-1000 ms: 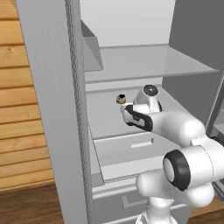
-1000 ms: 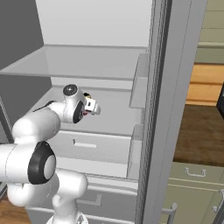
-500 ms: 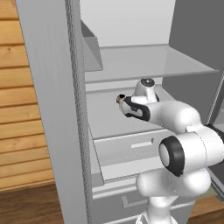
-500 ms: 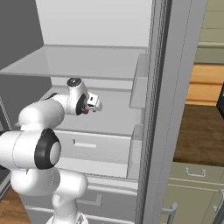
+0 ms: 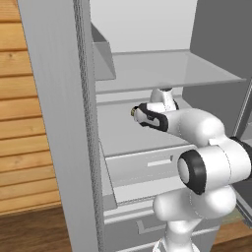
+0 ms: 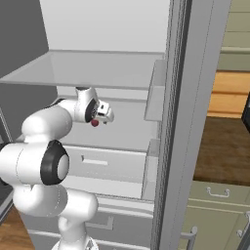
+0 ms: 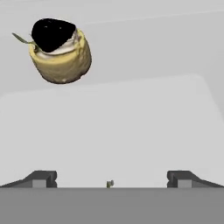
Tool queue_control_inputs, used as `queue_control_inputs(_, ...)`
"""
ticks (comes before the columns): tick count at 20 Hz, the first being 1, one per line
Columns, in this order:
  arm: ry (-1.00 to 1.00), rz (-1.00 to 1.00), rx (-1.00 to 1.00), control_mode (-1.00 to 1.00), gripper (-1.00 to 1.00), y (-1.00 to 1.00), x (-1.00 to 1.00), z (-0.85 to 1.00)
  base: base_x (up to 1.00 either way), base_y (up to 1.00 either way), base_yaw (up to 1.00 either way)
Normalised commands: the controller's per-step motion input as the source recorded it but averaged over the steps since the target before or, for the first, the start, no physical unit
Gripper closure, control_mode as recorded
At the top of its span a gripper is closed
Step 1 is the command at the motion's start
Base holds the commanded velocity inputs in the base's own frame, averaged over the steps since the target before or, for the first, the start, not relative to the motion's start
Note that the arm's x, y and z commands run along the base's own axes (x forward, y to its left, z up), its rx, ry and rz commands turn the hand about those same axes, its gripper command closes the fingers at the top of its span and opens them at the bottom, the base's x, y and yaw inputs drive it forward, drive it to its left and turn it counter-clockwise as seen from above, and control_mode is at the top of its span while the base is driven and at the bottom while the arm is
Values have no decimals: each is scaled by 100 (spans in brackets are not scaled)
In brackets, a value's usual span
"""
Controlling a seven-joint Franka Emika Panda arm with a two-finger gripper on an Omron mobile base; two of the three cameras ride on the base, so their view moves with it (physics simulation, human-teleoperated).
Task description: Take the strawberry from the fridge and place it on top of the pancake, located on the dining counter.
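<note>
The white arm reaches forward from the base into the open fridge point(image 5: 59, 123), whose grey door edges frame both base views. Low in the cabinet sit pale drawers point(image 6: 105, 163), shut, so their contents cannot be told. Above them runs the pale shelf point(image 5: 118, 133) over which the arm works, and higher still a glass shelf point(image 6: 83, 68) that looks bare. A door bin point(image 5: 102, 61) hangs on the left door and another bin point(image 6: 155, 90) on the right door; what they hold cannot be seen.

The hand point(image 7: 111, 177) hangs over the middle shelf with its two dark fingertips point(image 7: 41, 178) spread wide apart and nothing between them. In the hand view a small green speck sits at the bottom edge midway between the tips; too little of it shows to say what it is.

The right base view shows the strawberry point(image 6: 94, 123), a tiny red berry just below the hand point(image 6: 108, 116), on or close over the shelf; whether it touches the fingers cannot be told. The left base view instead catches the small brownish-yellow object point(image 5: 133, 112) just beyond the hand's tip point(image 5: 139, 114). The hand view shows that object point(image 7: 60, 51) best: a rounded yellow body with a dark top and a thin green stalk, resting on the shelf farther back, apart from the fingertips
</note>
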Motion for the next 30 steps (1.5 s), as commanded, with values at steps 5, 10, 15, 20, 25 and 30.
queue_control_inputs(5,-5,-5,0,-100,-100,0,-33,-3,0,0,0)
queue_control_inputs(10,-3,-2,0,-100,-100,3,-14,-1,0,0,0)
queue_control_inputs(15,1,-1,0,-100,-100,13,0,0,0,0,0)
queue_control_inputs(20,1,-1,0,-100,-100,5,0,0,0,0,0)
queue_control_inputs(25,0,0,0,-100,100,0,0,-2,0,0,0)
queue_control_inputs(30,0,0,2,-100,100,-11,0,-6,0,0,0)
